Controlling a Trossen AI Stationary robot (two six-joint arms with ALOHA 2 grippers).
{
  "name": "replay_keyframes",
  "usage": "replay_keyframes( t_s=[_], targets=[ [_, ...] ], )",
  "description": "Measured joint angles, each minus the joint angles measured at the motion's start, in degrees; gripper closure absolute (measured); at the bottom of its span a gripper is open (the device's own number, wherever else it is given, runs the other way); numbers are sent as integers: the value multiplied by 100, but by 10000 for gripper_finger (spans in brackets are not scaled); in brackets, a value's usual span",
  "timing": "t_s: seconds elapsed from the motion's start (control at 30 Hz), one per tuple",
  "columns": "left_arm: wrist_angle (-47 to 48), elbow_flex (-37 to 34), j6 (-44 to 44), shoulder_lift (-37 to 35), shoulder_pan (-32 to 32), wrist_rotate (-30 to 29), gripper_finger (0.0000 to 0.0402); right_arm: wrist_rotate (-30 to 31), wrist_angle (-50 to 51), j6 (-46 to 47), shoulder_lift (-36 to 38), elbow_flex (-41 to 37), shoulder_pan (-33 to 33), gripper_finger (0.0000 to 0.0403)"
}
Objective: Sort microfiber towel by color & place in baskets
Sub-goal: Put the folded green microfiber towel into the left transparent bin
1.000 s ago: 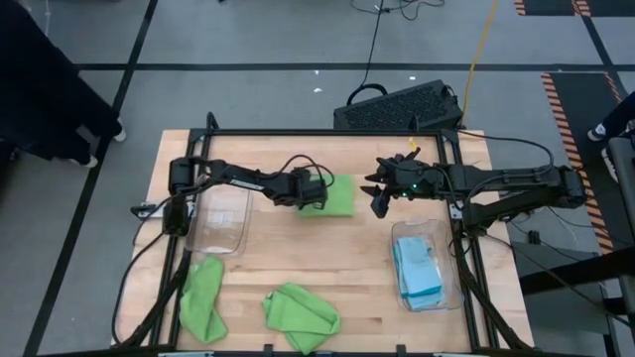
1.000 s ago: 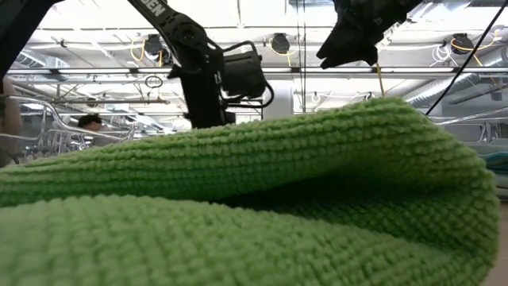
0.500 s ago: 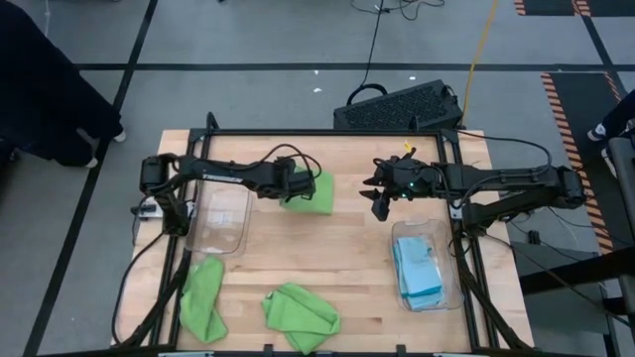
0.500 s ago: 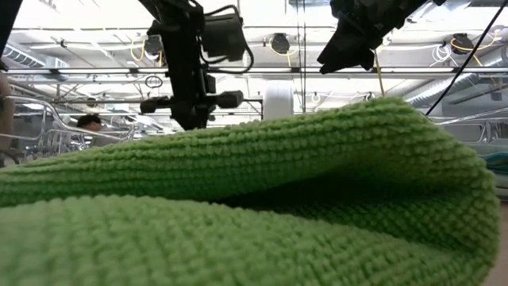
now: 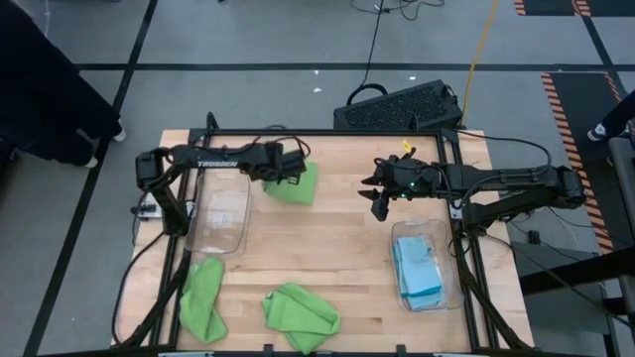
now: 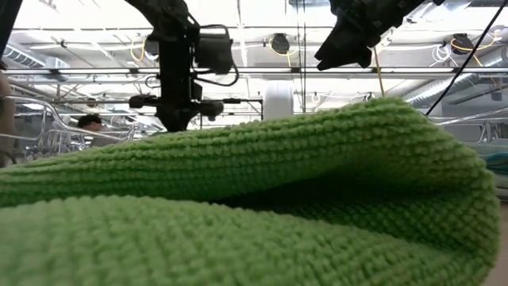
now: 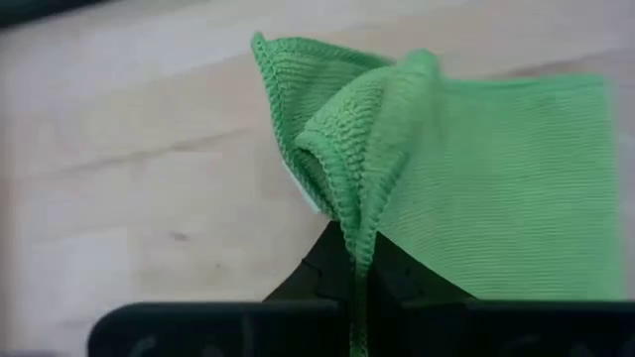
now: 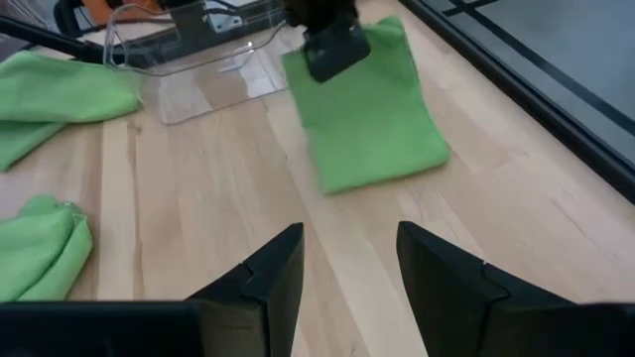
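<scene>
A lime green microfiber towel [image 5: 299, 184] is at the far middle of the table, with my left gripper [image 5: 288, 169] shut on its left edge, just right of the clear left basket [image 5: 220, 214]. Two more green towels [image 5: 203, 297] [image 5: 301, 315] lie near the front edge. One of them fills the low view [image 6: 238, 214]. The right basket [image 5: 425, 266] holds light blue towels. My right gripper [image 8: 347, 263] hovers open above the table, right of the held towel. My left gripper pinches a bunched fold at the green towel's edge [image 7: 342, 193] between its two fingers, several layers together. The fingers [image 7: 332, 270] slant down from above. The towel [image 8: 369, 119] slopes away below the gripper, and its far part seems to lie on the table.
A black frame runs round the wooden table [image 5: 337, 248]. A black perforated crate [image 5: 402, 104] sits on the floor beyond the far edge. A person in dark clothes [image 5: 45, 89] stands at the far left. Bare wood lies between the two baskets.
My left gripper has risen and gone toward the table's left and far edges, staying shut. The green towel has come along with it toward the left basket. Its held edge is lifted and bunched, where before the towel lay flat.
</scene>
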State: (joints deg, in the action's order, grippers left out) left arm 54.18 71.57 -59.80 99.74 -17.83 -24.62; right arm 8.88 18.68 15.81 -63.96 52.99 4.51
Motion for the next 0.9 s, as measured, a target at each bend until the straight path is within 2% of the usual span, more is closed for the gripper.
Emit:
replay_keyframes(
  t_s=[0.27,0.57,0.73,0.9],
  targets=[
    [835,2,169,-153,-760,-135,395,-12,-1,126,0,0,-107,248],
    [2475,2,-341,-1000,-1257,-273,395,-17,-62,158,2,-279,-254,248],
    [2929,2,-797,-1659,-1299,-38,394,-17,-150,195,2,-517,-254,248],
    [3433,7,-1492,-2078,-1034,304,394,-18,-920,155,0,-801,-249,248]
  ],
)
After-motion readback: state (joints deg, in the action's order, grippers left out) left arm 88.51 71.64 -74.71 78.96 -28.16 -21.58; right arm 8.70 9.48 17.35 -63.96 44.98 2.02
